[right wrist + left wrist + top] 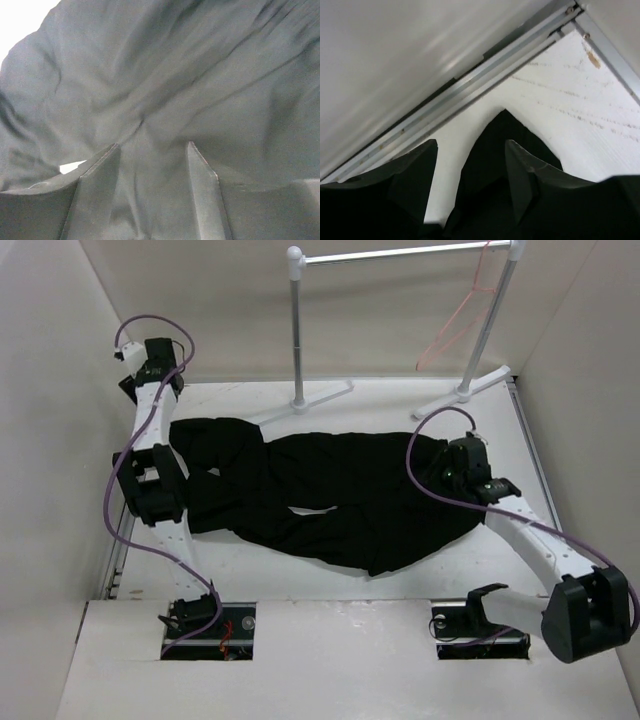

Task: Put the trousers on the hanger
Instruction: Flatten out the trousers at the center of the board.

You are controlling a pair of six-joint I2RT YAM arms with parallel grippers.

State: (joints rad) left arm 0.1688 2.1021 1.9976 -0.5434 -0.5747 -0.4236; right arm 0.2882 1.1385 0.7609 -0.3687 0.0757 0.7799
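The black trousers (330, 485) lie spread flat across the middle of the table, running left to right. The pink-red hanger (455, 325) hangs from the right end of the rack's bar at the back, away from both arms. My left gripper (160, 478) is at the trousers' left end. In the left wrist view it (470, 145) stands open, with a pointed tip of black cloth (495, 135) and white table showing between the fingers. My right gripper (460, 465) hovers over the trousers' right end. It (153, 145) is open, with creased fabric (175, 75) filling the view beyond its fingers.
A white and silver clothes rack (298, 330) stands at the back of the table on two spread feet. White walls enclose the left, right and back sides. An aluminium rail (470, 90) runs along the table's left edge, close to the left gripper.
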